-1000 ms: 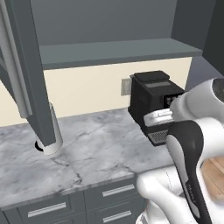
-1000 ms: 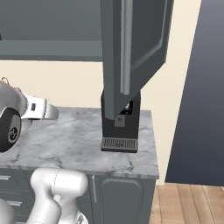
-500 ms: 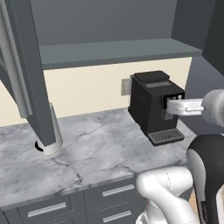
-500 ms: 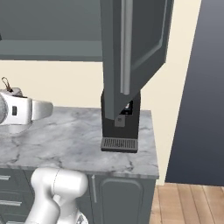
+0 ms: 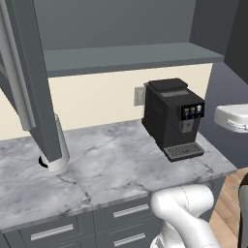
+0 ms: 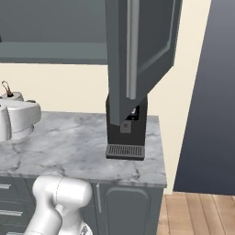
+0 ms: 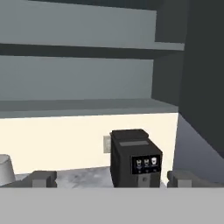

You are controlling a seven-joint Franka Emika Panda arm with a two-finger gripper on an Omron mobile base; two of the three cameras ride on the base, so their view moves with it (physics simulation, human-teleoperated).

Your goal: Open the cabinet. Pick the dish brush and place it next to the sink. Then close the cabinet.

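The cabinet (image 5: 126,55) stands open, and its grey shelves (image 7: 87,105) look bare from here. One door (image 5: 24,82) hangs out over the left of the counter, the other door (image 6: 137,59) over the coffee machine. The dish brush is out of view. My gripper (image 7: 116,179) is open, its two dark fingertips (image 7: 43,178) far apart with nothing between them, held level in front of the cabinet and facing it. The white end of my arm (image 5: 232,118) pokes in at the right edge of the left base view.
A black coffee machine (image 5: 174,118) stands at the right end of the marble counter (image 5: 106,164), beside a wall socket (image 5: 139,95). A pale roll (image 5: 55,145) stands upright behind the left door. Drawers (image 5: 48,231) run under the counter. A dark tall panel (image 6: 206,92) closes the right side.
My arm has lifted out of the front of both base views and swung outward to their edges. The jaws stayed open; the cabinet doors did not move.
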